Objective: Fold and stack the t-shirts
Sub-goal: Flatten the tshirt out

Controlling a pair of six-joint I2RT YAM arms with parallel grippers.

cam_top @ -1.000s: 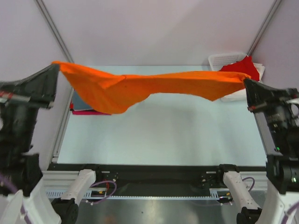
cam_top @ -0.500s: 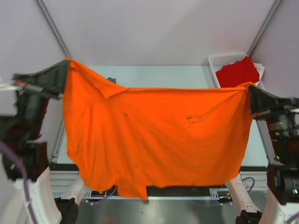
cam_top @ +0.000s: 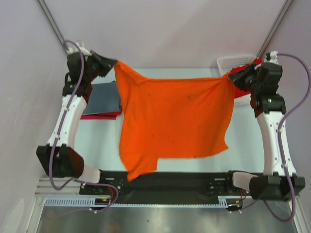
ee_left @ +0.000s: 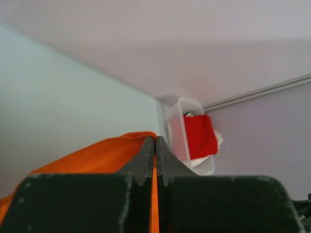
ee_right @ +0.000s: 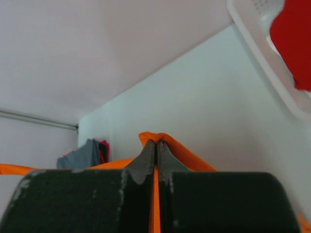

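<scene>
We hold the orange shirt (cam_top: 172, 121) spread in the air between both grippers.

In the top view our left gripper (cam_top: 113, 63), at 10 o'clock, is clamped on one upper corner and our right gripper (cam_top: 231, 78), at 2 o'clock, on the other. Each wrist view shows the fingers pressed together with orange cloth between them. The top edge runs nearly straight from one gripper to the other, and the shirt hangs toward 6 o'clock, a flap dangling at about 7 over the near edge of the table (cam_top: 97, 145). The grey shirt (cam_top: 102, 97) lies folded at 9 o'clock on a reddish cloth (cam_top: 99, 116). A red shirt (cam_top: 241, 92) sits in the basket (cam_top: 233, 61) at 2 o'clock, just behind our right gripper.
</scene>
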